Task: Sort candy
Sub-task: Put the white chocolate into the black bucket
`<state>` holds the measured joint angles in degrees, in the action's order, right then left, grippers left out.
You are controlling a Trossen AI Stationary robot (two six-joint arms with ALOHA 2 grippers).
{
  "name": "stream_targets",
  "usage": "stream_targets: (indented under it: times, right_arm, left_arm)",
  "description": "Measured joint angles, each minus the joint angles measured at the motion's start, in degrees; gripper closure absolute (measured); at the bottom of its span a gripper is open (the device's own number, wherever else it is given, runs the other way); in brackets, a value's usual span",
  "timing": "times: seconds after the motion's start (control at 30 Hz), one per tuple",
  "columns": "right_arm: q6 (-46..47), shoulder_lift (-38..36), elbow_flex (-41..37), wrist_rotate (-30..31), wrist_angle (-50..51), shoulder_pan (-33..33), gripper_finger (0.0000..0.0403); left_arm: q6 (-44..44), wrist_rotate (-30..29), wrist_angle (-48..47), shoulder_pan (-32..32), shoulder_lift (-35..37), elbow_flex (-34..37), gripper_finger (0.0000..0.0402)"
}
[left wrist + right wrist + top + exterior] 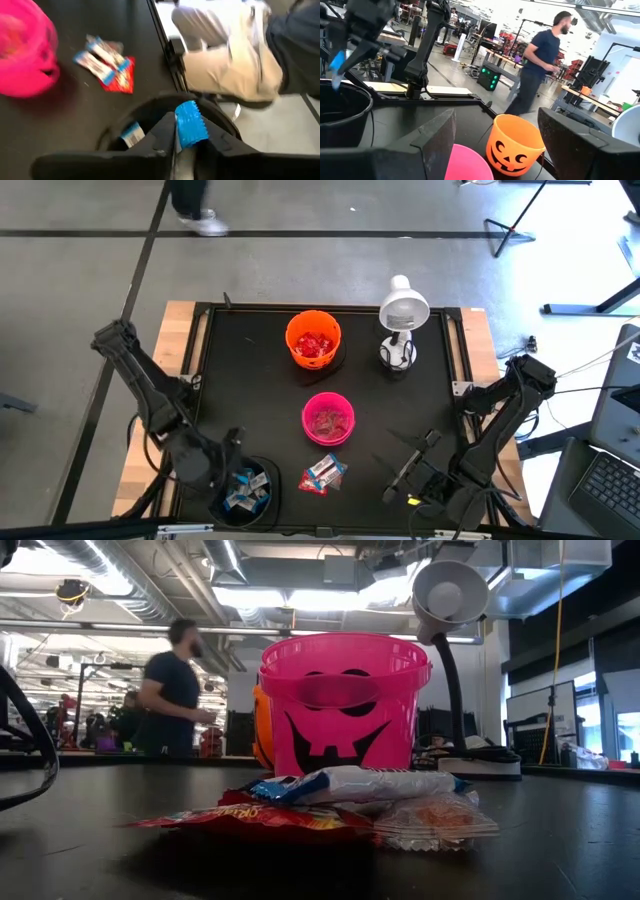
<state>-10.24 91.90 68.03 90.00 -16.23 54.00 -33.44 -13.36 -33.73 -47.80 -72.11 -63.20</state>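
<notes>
Candy (191, 125), a blue-wrapped piece, sits pinched between the left fingers (165, 137) directly over the black bowl (150, 107). Right fingers (560, 137) spread wide above bare surface (400, 405) near its front-right edge.

bare bench (250, 395) lies open between the orange bowl (313, 338), the pink bowl (328, 418) and the left edge. the loose candy (323, 473) lies just beside the black bowl (262, 502), where the left gripper (240, 477) hangs. the lamp (401, 320) blocks the far right corner; the right gripper (408, 470) occupies the near right.
</notes>
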Motion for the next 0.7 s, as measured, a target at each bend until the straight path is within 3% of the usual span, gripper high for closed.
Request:
stream_targets:
  times: [0.3, 0.43, 0.57, 0.7]
  right_arm:
    - [0.13, 0.00, -0.02, -4.53, -0.31, 0.00, 0.0125]
    - [0.65, 0.00, -0.02, -12.96, -0.19, -0.01, 0.0125]
    - [5.62, 0.00, -0.02, -25.06, 4.22, -0.50, 0.0125]
    - [13.53, 0.04, -0.09, -33.39, 11.21, -2.03, 0.0125]
  left_arm:
    - [-1.03, 3.69, 0.63, 0.67, -3.49, 0.00, 0.0234]
    - [2.24, 2.87, 3.70, 1.84, -1.85, 0.00, 0.0217]
    - [13.12, -1.88, 8.51, 3.19, -0.67, 0.00, 0.0218]
    - [23.35, -4.47, 13.68, 5.63, -0.43, 0.00, 0.0218]
